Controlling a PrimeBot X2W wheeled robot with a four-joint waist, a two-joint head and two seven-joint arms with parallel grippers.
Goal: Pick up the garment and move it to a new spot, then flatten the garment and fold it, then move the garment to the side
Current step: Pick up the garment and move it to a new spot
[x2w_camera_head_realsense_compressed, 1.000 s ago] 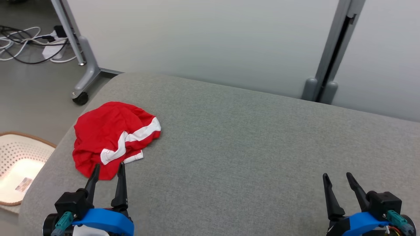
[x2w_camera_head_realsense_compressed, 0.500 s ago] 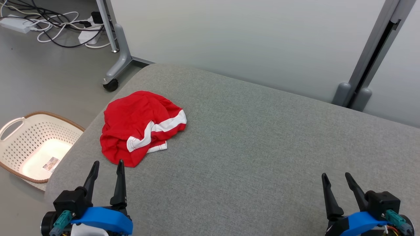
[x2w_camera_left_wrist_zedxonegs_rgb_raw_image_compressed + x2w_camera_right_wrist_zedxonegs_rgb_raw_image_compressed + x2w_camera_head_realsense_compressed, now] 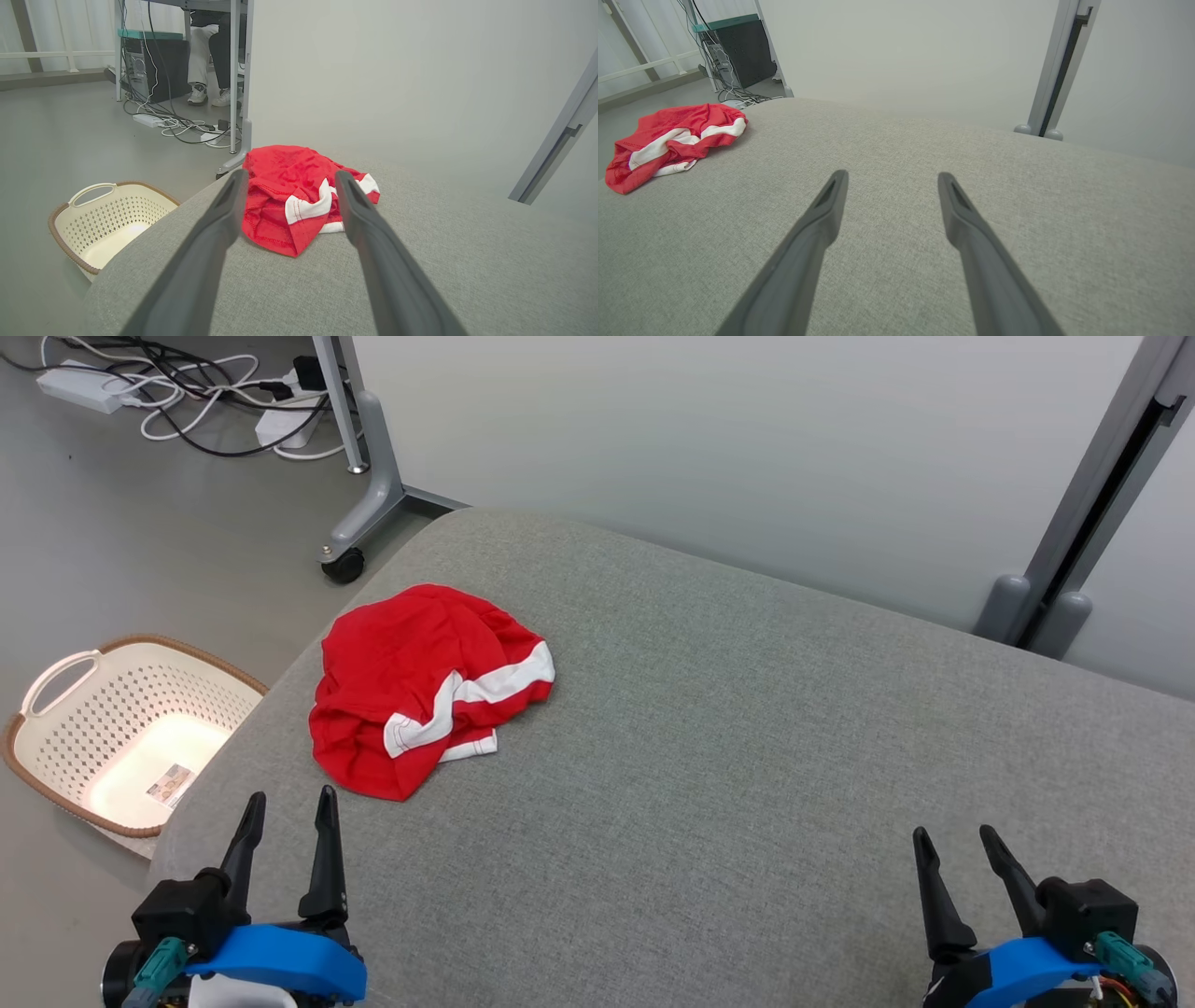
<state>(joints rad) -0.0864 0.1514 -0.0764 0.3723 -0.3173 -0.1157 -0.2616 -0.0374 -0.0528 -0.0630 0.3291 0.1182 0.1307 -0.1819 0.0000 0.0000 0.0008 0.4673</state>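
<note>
Red garment (image 3: pixel 425 695) is lying crumpled near the left end of the grey cushion (image 3: pixel 747 756), not yet lifted. Left gripper (image 3: pixel 289 795) is hovering just short of its near edge, fingers spread and framing the cloth ahead, probably lining up the pick. Right gripper (image 3: pixel 953 833) is hanging well apart from it, fingers spread, holding nothing

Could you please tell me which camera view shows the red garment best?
The head view: the garment lies whole and unobstructed, seen from above. The left wrist view has it close, but the fingers of the left gripper cover its sides. The right wrist view catches it low and slanted at the far left.
</note>
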